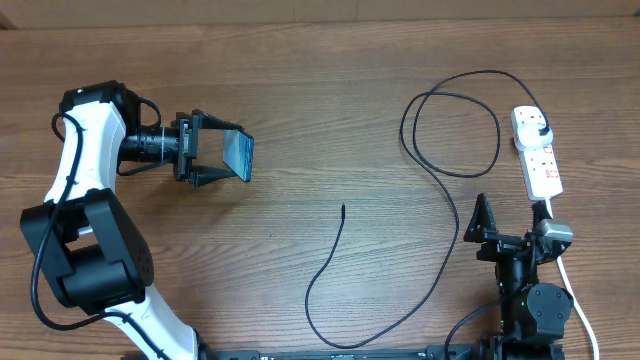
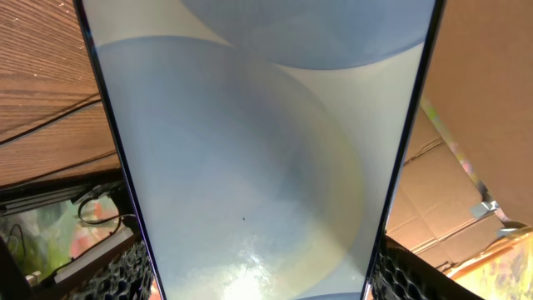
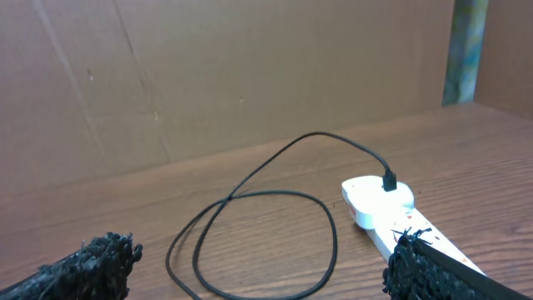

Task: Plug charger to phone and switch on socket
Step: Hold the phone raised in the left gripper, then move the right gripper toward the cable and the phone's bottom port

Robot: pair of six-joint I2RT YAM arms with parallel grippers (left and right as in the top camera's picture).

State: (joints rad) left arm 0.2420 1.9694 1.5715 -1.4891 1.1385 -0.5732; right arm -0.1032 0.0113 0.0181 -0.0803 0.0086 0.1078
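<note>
Phone [image 1: 238,154] held in left fingers [image 1: 212,123], charger [image 3: 325,134] plugged into socket [image 1: 541,160]

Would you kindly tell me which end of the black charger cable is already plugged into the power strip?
The plug end, seated in the white power strip; the connector tip lies loose on the table.

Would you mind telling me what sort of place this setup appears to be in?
Probably a robotics test bench rather than a home: a wood-grain table, plain cardboard panels behind it, and a power strip with a black cable plugged in.
</note>
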